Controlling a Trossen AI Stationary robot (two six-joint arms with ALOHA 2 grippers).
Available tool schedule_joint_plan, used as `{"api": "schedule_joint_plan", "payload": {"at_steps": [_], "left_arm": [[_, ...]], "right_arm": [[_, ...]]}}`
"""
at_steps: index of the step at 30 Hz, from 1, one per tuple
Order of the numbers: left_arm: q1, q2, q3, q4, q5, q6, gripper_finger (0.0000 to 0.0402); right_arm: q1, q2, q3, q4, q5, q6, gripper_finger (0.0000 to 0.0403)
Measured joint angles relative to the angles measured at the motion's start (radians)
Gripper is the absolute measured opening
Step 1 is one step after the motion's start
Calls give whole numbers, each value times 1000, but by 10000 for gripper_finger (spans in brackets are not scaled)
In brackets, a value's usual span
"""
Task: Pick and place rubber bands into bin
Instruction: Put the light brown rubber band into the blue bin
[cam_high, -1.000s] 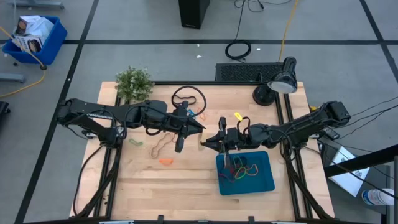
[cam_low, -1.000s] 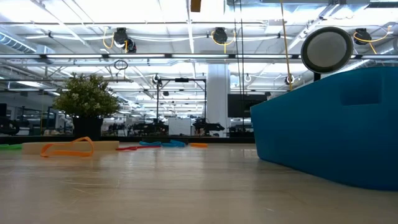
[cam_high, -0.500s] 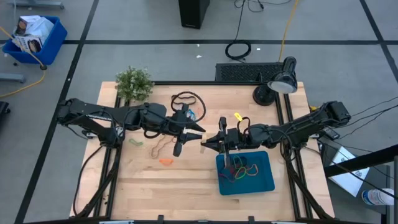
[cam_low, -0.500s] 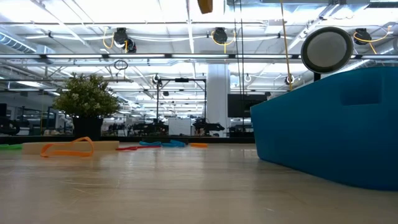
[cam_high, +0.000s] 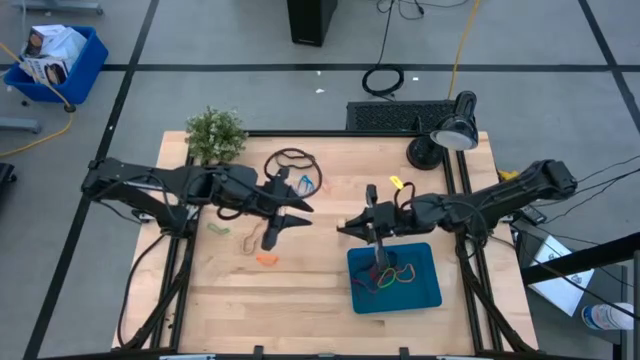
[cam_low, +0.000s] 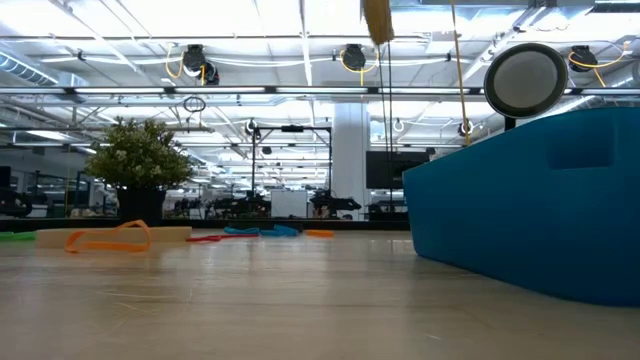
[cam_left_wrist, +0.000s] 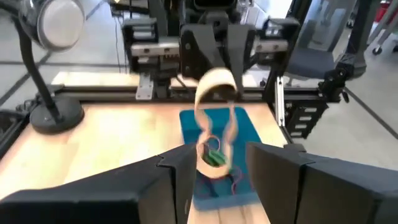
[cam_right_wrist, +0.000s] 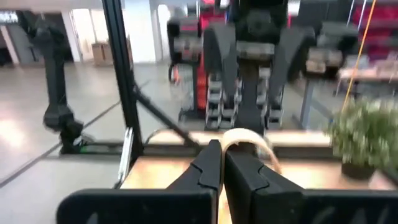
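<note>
Near the shallow teal rectangular bin (cam_high: 395, 279), the right gripper (cam_high: 347, 227), closed on a tan rubber band (cam_left_wrist: 214, 118), has drawn clear of the now-open left gripper (cam_high: 297, 212), handover done.

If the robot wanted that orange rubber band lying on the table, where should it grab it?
Best from straight above, I'd guess. The orange rubber band lies flat on the wooden table, apart from the other bands, just below the left gripper. It is a thin floppy loop, so pinching one strand across its width should lift it; which strand sits highest cannot be told.
</note>
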Motion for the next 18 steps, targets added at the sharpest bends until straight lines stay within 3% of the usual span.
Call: {"api": "schedule_joint_plan", "payload": {"at_steps": [7, 10, 12, 18], "left_arm": [[-3, -39, -2, -161, 0, -53, 148], [-3, -42, 1, -197, -1, -67, 148], [-3, -38, -1, -213, -1, -67, 148], [-3, -38, 0, -217, -4, -67, 147]], "right_arm": [[23, -103, 0, -389, -8, 269, 3], [49, -115, 0, -536, -60, 396, 3], [71, -113, 0, -611, -107, 482, 3], [142, -83, 0, -771, -112, 629, 3]]}}
